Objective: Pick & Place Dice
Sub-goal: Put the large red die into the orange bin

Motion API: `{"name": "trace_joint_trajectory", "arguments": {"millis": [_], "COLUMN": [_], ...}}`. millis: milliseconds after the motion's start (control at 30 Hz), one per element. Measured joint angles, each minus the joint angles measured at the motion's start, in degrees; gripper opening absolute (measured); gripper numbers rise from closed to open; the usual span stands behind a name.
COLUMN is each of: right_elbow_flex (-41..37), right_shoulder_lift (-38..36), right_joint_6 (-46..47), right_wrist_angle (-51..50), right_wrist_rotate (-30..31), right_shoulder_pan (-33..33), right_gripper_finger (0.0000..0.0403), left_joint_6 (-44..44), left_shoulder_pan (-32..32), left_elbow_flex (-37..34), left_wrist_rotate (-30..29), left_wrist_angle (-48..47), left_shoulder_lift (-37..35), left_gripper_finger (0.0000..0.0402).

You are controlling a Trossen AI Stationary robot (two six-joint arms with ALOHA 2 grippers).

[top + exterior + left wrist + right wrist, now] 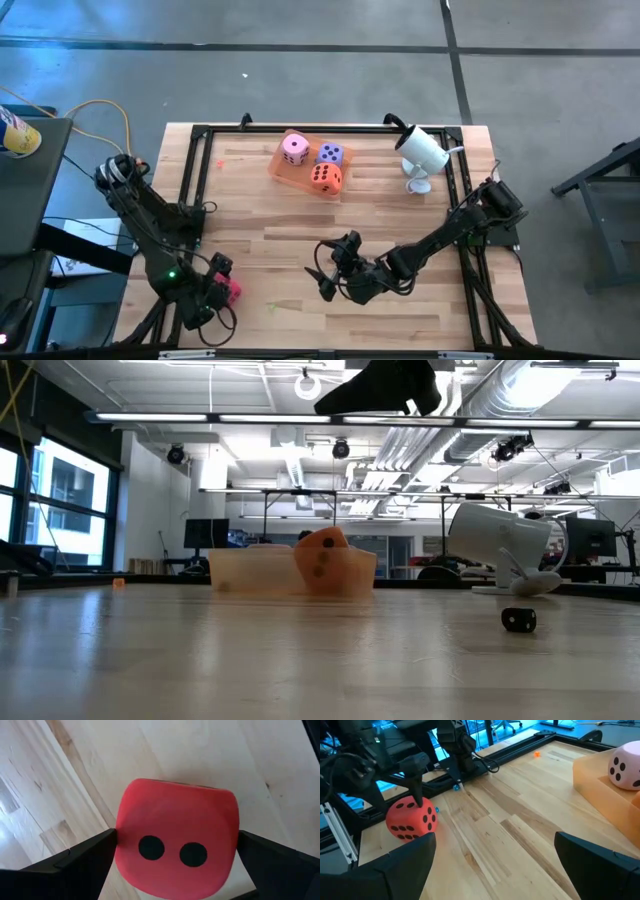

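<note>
red die (176, 840), two-pip face up

Bright, even light is filling the room.
Ceiling strip lights (300, 420) are glaring overhead; the near table (250, 670) is blurring softly.

Red die (176, 837): sits on the wood between the left gripper's (218, 298) spread fingers, a two-pip face toward that wrist (whether the fingers touch it is unclear).
Pink die (294, 149): well away from both grippers.
Purple die (331, 154): just beside the pink.
Orange die (325, 177): near those two, well ahead of the right gripper (335, 272).
</note>
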Motion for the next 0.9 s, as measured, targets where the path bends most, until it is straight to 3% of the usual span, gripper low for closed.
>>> {"name": "trace_joint_trajectory", "arguments": {"millis": [567, 900], "right_elbow_flex": [0.0, 0.0], "right_shoulder_lift": [-0.02, -0.04], "right_joint_6": [0.02, 0.02], "right_wrist_angle": [0.0, -0.02], "right_wrist_rotate": [-0.24, -0.35], "right_shoulder_pan": [0.15, 0.26], "right_gripper_finger": [0.0396, 0.0396], "left_joint_6": [-1.88, -1.87], "left_shoulder_pan": [1.54, 1.5], "left_elbow_flex": [-8.61, -9.01], "left_wrist_rotate": [3.44, 3.15], "left_wrist_angle": [9.47, 10.79], "left_shoulder_lift": [-0.36, -0.13], "left_gripper_finger": [0.0395, 0.0396]}}
